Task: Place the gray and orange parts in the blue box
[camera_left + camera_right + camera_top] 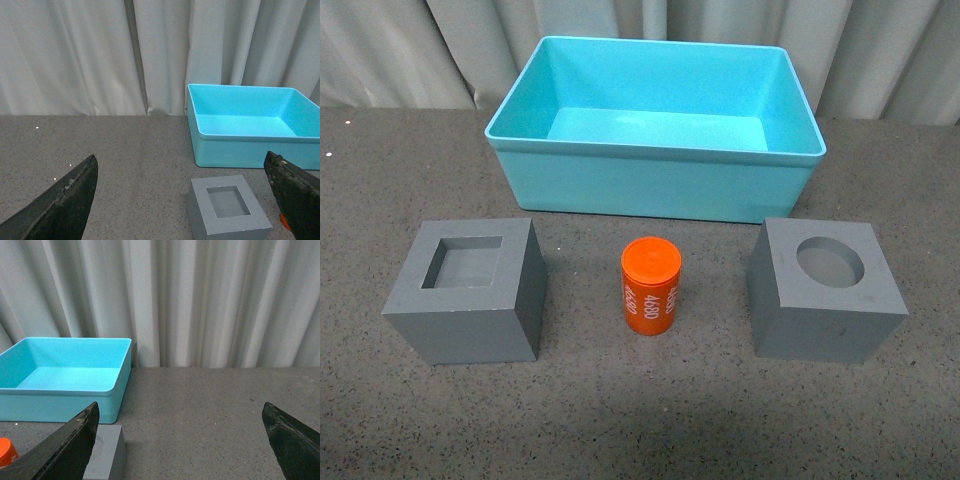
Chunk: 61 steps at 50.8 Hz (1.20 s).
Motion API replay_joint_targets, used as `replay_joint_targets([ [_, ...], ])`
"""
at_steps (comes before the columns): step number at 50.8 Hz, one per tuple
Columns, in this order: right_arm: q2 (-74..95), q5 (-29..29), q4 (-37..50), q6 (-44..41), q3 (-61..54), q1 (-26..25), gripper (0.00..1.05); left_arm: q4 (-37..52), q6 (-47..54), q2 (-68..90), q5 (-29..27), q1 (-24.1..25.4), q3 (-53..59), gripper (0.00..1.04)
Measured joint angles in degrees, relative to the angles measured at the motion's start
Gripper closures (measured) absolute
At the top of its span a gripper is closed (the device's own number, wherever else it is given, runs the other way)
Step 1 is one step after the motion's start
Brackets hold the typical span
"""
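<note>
- The left hand [181, 156] is spread wide, its two dark fingers [65, 205] well apart, and it holds and touches nothing.
- The right hand [180, 406] is just as wide open, with nothing between its fingers [292, 440] but bare counter.
- The blue box [655, 185] stands at the far middle of the counter [640, 420], open side up, with nothing in it.
- The gray cube with the square recess [470, 320] sits near left, upright and apart from the box.
- The gray cube with the round recess [825, 325] sits near right, also upright.
- The orange cylinder [650, 290] stands on end between the two cubes, touching neither, and its white "4680" print faces the near side.
- All three parts lie outside the box, in a row in front of it.
- A pale pleated curtain [420, 50] hangs behind the counter.
- In the left wrist view the square-recess cube shows between the fingers, ahead of them and untouched.
- In the right wrist view one finger hides part of the round-recess cube.
- Both hands point toward the far curtain, held well above the counter; neither arm shows in the front view.
</note>
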<state>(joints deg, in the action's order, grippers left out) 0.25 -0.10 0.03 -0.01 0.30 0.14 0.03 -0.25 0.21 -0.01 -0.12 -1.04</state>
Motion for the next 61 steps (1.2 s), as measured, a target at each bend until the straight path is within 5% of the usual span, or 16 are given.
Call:
replay_joint_targets([
  [54,-0.02,0.0,-0.02,0.0,0.0,0.0,0.1,0.0,0.0,0.0,0.0,0.0,0.0,0.07],
  [61,6.67,15.65,2.78,-9.62,0.83,5.88,0.1,0.0,0.0,0.0,-0.11,0.0,0.0,0.07],
])
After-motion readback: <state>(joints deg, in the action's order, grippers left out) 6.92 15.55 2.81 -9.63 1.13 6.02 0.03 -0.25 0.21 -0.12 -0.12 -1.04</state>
